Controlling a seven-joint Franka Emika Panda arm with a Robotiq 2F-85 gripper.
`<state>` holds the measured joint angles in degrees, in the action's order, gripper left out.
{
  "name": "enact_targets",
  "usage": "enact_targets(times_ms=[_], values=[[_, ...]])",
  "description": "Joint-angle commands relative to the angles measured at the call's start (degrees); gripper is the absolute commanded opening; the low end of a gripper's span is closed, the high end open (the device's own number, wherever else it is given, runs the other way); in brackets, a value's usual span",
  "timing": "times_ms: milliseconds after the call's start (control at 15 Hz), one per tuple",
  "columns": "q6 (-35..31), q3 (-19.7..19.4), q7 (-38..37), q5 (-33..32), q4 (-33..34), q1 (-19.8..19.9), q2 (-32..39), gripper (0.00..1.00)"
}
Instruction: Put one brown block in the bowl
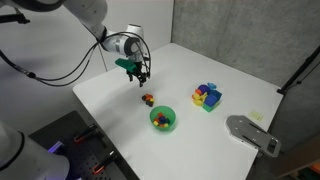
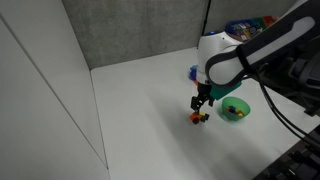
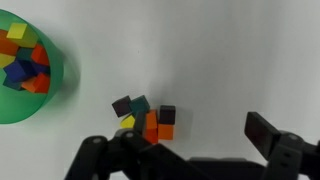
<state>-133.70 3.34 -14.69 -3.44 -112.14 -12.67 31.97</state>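
Note:
Two tiny dark-brown blocks [image 3: 167, 114] [image 3: 122, 105] sit in a small cluster with teal, orange and yellow blocks on the white table. The cluster shows in both exterior views [image 1: 148, 99] [image 2: 197, 117]. The green bowl [image 3: 58, 72] stands next to it and holds several coloured blocks; it also shows in both exterior views [image 1: 172, 123] [image 2: 241, 113]. My gripper [image 3: 198, 134] is open and empty. It hovers well above the cluster [image 1: 140, 72] [image 2: 203, 100], with the blocks near its left finger.
A loose pile of larger coloured blocks stands beyond the bowl; the arm partly hides it in an exterior view [image 2: 193, 72]. A grey device [image 1: 250, 133] lies at the table's edge. The white tabletop [image 3: 230, 60] stretches to the right of the cluster.

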Motion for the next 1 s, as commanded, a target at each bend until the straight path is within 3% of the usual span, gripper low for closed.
enact_targets(times_ms=[0, 267, 933], values=[[-0.09, -0.35, -0.36, 0.09, 0.42, -0.28, 0.72, 1.00], [-0.38, -1.21, -1.21, -0.83, 1.61, -0.78, 2.26, 1.00], [-15.80, -0.41, 0.57, 1.46, 1.32, 0.10, 11.41, 1.00]])
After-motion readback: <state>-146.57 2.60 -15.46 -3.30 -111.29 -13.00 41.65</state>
